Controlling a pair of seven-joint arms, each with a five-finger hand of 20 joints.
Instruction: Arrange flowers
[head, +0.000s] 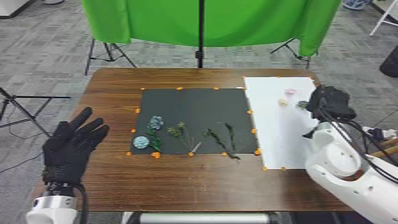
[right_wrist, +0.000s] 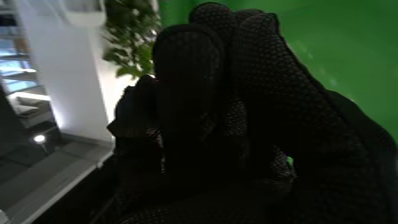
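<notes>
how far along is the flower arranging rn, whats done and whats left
Probably partway: blue flowers, a round pale blue bloom and green sprigs already lie on the black sheet. The left robot hand is empty; I can't tell whether the right robot hand holds anything. If the black sheet is the goal, the small blooms on the white sheet remain.

We take this for a robotics lab set up in an office-like room. White robot arms (head: 355, 186) reach over a brown wooden table (head: 191, 187), and beyond it a green cloth (head: 258, 22) hangs as a backdrop — a black stand (head: 201, 32) rising in front. We see gray, carpet-like flooring (head: 160, 50) and a tripod (head: 24, 115) on the left. The right wrist view gives us leafy greenery (right_wrist: 131, 37) beside a white wall or pillar (right_wrist: 80, 80).
</notes>
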